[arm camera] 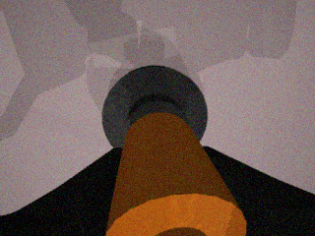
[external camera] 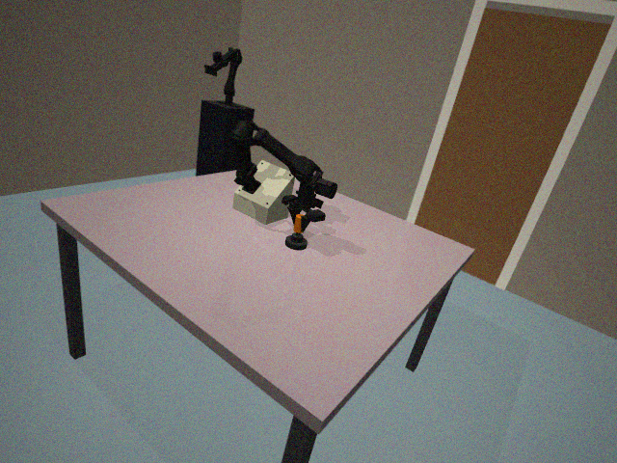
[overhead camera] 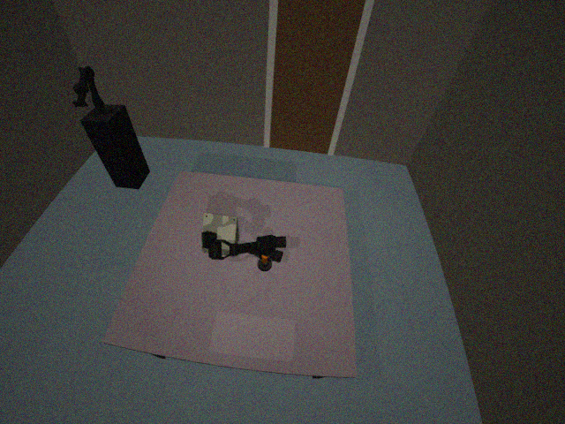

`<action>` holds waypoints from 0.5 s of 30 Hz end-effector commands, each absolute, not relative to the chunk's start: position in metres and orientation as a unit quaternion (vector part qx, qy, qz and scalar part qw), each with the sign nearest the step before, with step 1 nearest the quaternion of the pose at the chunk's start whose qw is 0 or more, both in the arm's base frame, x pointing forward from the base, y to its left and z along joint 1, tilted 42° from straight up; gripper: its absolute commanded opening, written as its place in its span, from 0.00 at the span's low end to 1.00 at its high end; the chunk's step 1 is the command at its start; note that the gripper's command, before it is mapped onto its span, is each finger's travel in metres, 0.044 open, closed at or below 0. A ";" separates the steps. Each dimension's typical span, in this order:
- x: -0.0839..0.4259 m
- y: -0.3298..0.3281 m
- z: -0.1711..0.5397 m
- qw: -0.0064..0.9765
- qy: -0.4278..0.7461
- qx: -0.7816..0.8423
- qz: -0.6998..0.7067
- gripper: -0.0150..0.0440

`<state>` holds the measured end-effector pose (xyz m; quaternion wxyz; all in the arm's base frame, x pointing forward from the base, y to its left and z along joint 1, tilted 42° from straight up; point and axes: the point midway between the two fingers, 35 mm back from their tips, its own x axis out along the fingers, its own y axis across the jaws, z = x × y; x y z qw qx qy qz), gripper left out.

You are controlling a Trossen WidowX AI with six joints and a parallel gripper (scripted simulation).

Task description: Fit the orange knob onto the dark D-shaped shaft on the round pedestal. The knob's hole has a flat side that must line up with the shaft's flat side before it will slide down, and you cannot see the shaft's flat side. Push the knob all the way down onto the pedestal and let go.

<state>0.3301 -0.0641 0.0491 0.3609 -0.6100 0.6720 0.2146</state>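
The orange knob (overhead camera: 264, 258) (external camera: 298, 223) (arm camera: 162, 162) stands upright between the fingers of my gripper (external camera: 299, 221) (arm camera: 160, 155), which is shut on it. The dark round pedestal (overhead camera: 264, 267) (external camera: 296, 244) (arm camera: 117, 108) stands on the table directly under the knob. In the exterior view the knob's lower end is at or just above the pedestal's raised collar. In the wrist view the knob's lower end overlaps the collar. The shaft is hidden, and whether the knob touches the collar cannot be told.
A pale sloped box (overhead camera: 221, 224) (external camera: 271, 179) stands beside the arm's base, behind the pedestal. The pink table top (overhead camera: 182, 296) (external camera: 249, 293) carries both. A second dark arm stands on a tall black block (overhead camera: 119, 150) (external camera: 219, 139) beyond the table.
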 end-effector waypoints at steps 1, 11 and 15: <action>0.331 -0.065 0.048 0.359 0.670 -0.612 0.216 0.25; 0.331 -0.065 0.048 0.359 0.670 -0.612 0.216 0.25; 0.331 -0.064 0.049 0.359 0.670 -0.612 0.216 0.25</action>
